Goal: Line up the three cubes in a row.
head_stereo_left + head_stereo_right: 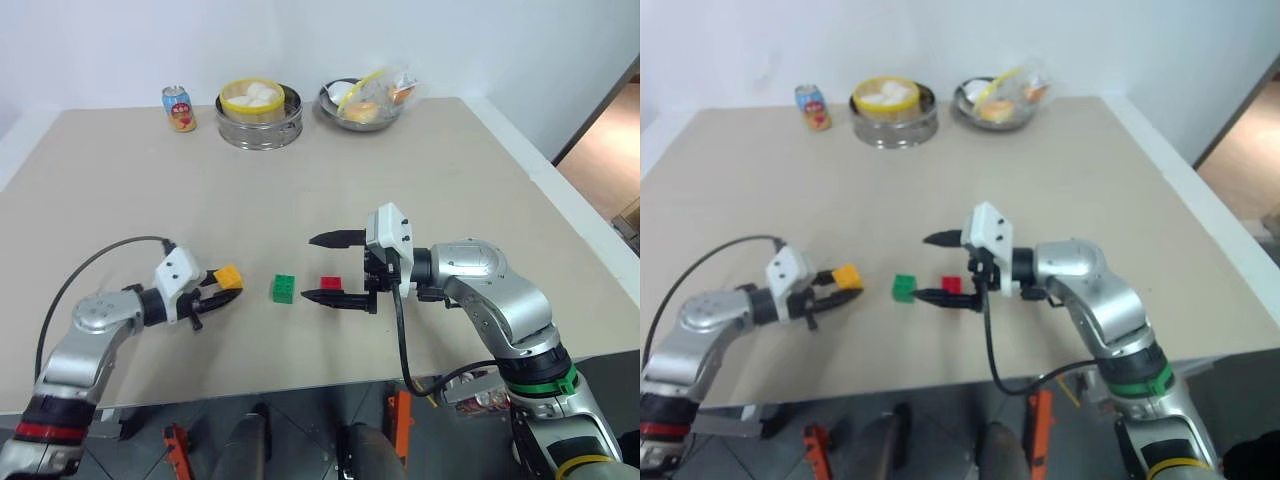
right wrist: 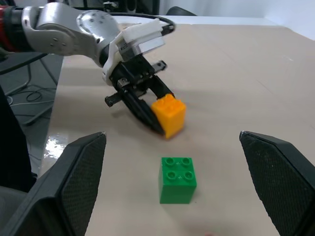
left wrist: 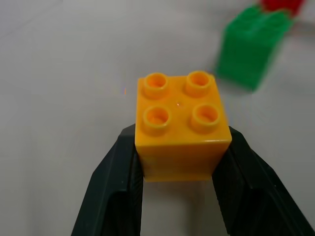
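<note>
Left gripper (image 1: 222, 287) is clamped on the yellow-orange cube (image 1: 230, 276), one black finger on each side face, studs up; the left wrist view confirms a square grip. That cube sits to the robot's left of the green cube (image 1: 283, 288), near it but apart, with bare table (image 1: 120, 190) between. Red cube (image 1: 330, 283) lies just on the other side of green, so green and red already read as a rough pair running left-right across the table. Right gripper (image 1: 325, 268) is spread wide and holds nothing; its fingers point toward the robot's left, the red cube lying between them near the lower finger (image 1: 335, 297), contact unclear. Key relation for the coming move: the held cube needs to go rightward toward green and onto the green-red line, so the left arm owns this one. Judgement: two cubes roughly placed, third in hand and not yet set down. Risk is nudging green on approach.
</note>
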Robot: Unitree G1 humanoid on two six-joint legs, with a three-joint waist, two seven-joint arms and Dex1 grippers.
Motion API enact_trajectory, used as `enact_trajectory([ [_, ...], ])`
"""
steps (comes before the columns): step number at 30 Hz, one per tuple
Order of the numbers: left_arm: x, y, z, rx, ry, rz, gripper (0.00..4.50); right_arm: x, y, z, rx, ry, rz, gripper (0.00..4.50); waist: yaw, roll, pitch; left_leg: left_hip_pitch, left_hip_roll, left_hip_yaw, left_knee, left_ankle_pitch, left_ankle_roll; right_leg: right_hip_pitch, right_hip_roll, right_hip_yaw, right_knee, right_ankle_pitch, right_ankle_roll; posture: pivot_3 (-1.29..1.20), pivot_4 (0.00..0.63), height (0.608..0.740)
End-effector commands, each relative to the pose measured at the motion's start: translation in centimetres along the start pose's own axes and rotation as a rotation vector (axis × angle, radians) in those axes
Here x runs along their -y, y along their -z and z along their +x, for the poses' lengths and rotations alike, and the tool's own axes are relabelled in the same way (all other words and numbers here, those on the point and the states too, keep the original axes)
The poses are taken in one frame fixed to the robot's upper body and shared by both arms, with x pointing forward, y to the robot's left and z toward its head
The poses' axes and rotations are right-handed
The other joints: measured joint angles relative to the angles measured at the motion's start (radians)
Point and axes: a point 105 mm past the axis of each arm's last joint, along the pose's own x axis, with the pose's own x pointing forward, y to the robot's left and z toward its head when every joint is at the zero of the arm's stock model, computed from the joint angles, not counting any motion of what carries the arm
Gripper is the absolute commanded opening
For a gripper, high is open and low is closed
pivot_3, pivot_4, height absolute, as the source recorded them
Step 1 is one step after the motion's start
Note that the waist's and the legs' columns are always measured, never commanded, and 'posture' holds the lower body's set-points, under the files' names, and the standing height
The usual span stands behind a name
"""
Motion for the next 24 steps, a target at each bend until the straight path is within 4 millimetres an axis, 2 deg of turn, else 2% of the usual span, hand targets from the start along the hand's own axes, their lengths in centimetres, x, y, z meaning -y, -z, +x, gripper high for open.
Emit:
enact_trajectory([
  [1, -0.5, -0.1, 0.1, -0.027, 0.148, 0.07, 1.35, -0.3, -1.4, -0.5, 0.021, 0.016, -0.06, 4.5, 0.0, 0.0, 0.0, 0.0, 0.001, 0.001, 0.0, 0.0, 0.0, 0.001, 0.001, 0.0, 0.0, 0.0, 0.0, 0.0, 0.15, 0.74],
  [6, -1.6, -0.7, 0.3, -0.003, 0.221, 0.072, 1.35, -0.6, -1.5, -0.9, 0.009, 0.041, -0.06, 4.5, -0.001, 0.0, 0.0, 0.0, 0.008, 0.004, 0.001, -0.001, -0.001, 0.002, 0.008, 0.001, 0.001, 0.0, -0.002, 0.0, 0.15, 0.74],
  [11, -1.4, -0.7, -0.4, 0.011, 0.283, 0.103, 1.35, -0.7, -1.5, -1.4, -0.008, 0.06, -0.057, 4.5, -0.001, 0.0, 0.0, 0.0, 0.01, 0.006, 0.004, -0.002, -0.002, 0.002, 0.009, 0.001, 0.001, 0.0, -0.003, 0.0, 0.15, 0.74],
  [18, -1.8, -0.3, -2.2, -0.021, 0.277, 0.119, 1.35, -0.7, -1.2, -1.8, -0.026, 0.066, -0.049, 4.5, -0.001, 0.0, 0.0, 0.0, 0.012, 0.008, 0.006, -0.003, -0.003, 0.0, 0.007, 0.0, 0.001, 0.003, -0.003, 0.0, 0.15, 0.74],
  [24, -1.8, -0.2, -2.0, -0.022, 0.27, 0.133, 1.35, -0.7, -1.2, -1.7, -0.028, 0.058, -0.047, 4.5, -0.001, 0.0, 0.0, 0.0, 0.013, 0.009, 0.007, -0.003, -0.003, -0.002, 0.007, 0.0, 0.001, 0.003, -0.004, 0.0, 0.15, 0.74],
])
